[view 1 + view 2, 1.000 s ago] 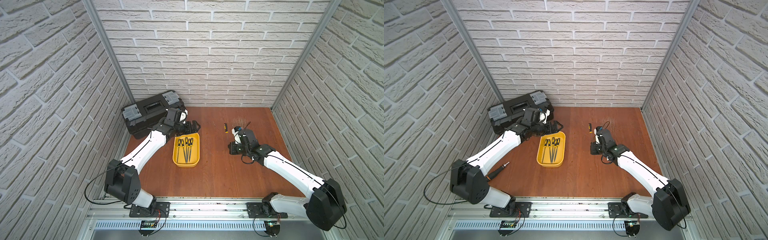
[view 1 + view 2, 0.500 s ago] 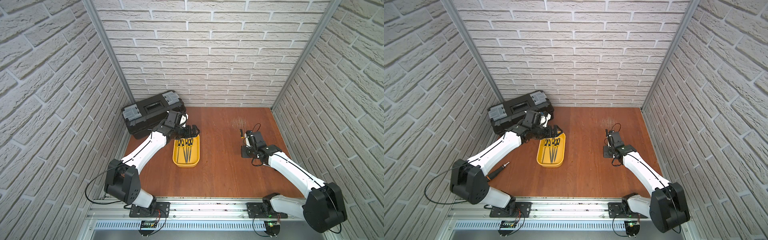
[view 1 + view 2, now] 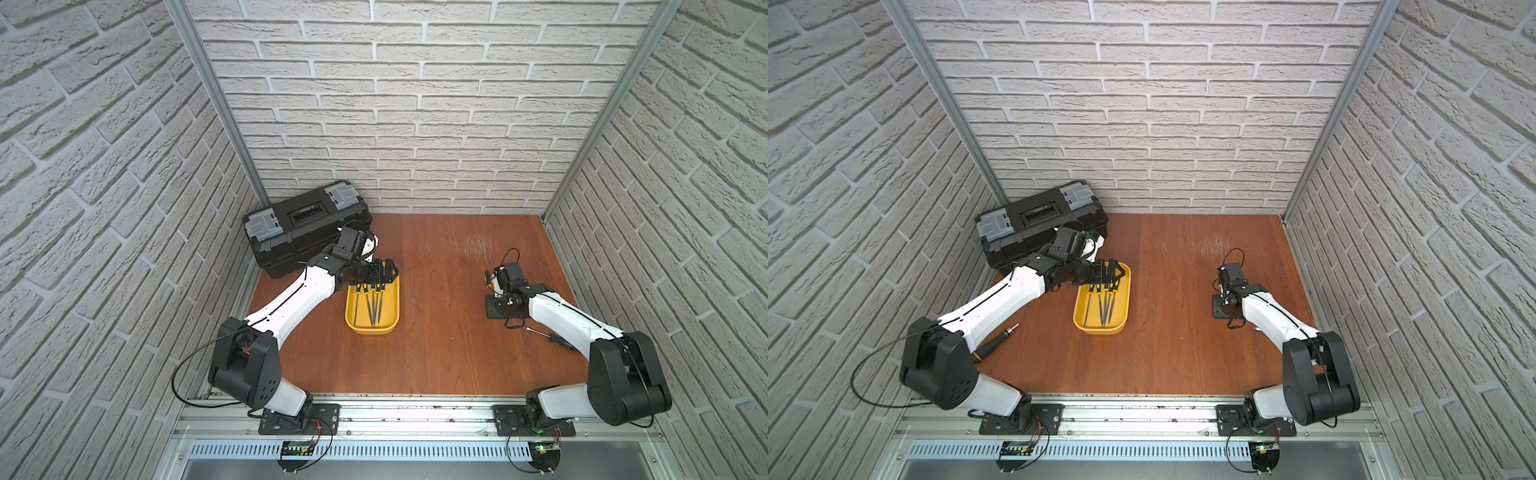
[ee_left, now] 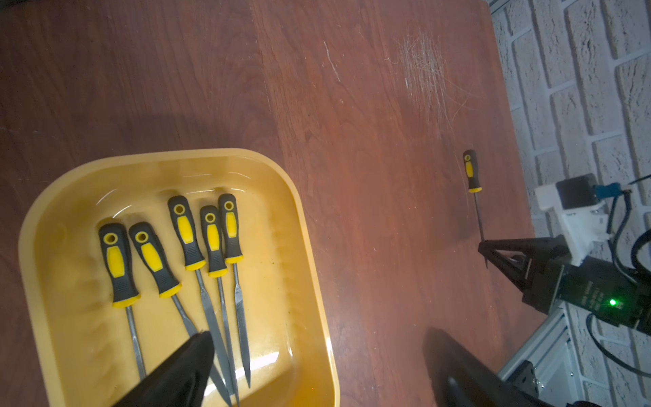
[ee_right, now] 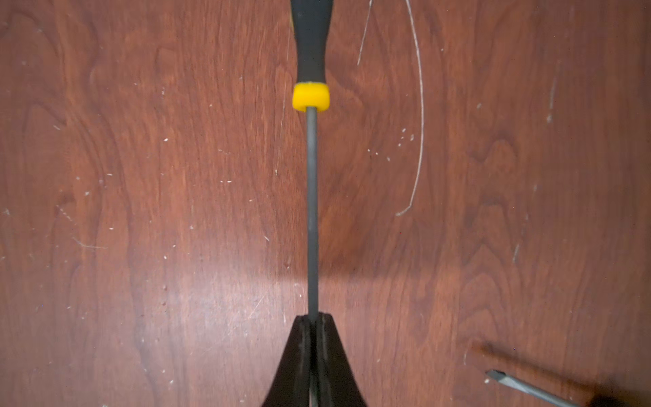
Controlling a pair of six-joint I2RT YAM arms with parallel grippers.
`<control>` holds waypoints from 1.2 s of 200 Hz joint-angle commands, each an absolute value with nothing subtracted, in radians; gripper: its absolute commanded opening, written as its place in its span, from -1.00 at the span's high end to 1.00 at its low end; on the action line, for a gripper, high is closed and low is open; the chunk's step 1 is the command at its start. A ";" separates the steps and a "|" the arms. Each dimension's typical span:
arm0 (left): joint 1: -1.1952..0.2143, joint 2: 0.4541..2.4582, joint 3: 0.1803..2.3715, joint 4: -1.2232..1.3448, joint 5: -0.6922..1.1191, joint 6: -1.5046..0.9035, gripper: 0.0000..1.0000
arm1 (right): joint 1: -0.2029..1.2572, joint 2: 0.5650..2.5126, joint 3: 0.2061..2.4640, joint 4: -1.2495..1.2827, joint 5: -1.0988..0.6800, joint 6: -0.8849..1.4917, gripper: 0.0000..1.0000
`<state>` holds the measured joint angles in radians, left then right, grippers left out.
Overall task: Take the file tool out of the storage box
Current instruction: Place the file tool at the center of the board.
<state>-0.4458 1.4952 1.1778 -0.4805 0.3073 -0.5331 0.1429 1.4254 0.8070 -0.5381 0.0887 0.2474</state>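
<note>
One slim file (image 5: 311, 211), with a black handle and a yellow collar, is out of the storage box (image 3: 372, 330). The right fingers (image 5: 299, 359) are clenched tight on its bare metal shaft. In both top views it sits right of centre of the frame, over bare tabletop (image 3: 440, 332) and well apart from the storage box. Its handle points toward the back wall. Whether the file rests on the wood or hangs just above it is hard to tell from these views.

The storage box, a shallow yellow tub, lies left of centre. Five more files (image 4: 211, 246) lie in it side by side, handles toward the back wall. The left fingers (image 4: 183, 366) are spread wide over the handle end of the tub and grasp nothing.

The step in hand looks like delivery of the removed file. The next move probably calls for laying it flat on the wood, letting go, then lifting the fingers straight up so the shaft is not dragged.

A broad strip of open tabletop lies between the tub and the right arm. A screwdriver (image 3: 555, 338) lies near that arm toward the lower right, with the side wall close beyond. A black toolbox (image 3: 307, 228) stands just behind the tub at the upper left, hemming in the left arm.
</note>
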 commanded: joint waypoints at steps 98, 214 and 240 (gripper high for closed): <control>-0.449 1.495 1.146 -0.468 0.270 -0.518 -0.97 | 0.132 1.568 0.897 -0.551 0.072 0.215 0.94; -0.450 1.511 1.150 -0.469 0.272 -0.523 -0.97 | 0.132 1.611 0.922 -0.581 0.078 0.230 0.60; -0.448 1.517 1.149 -0.472 0.269 -0.522 -0.97 | 0.131 1.593 0.919 -0.582 0.083 0.232 0.53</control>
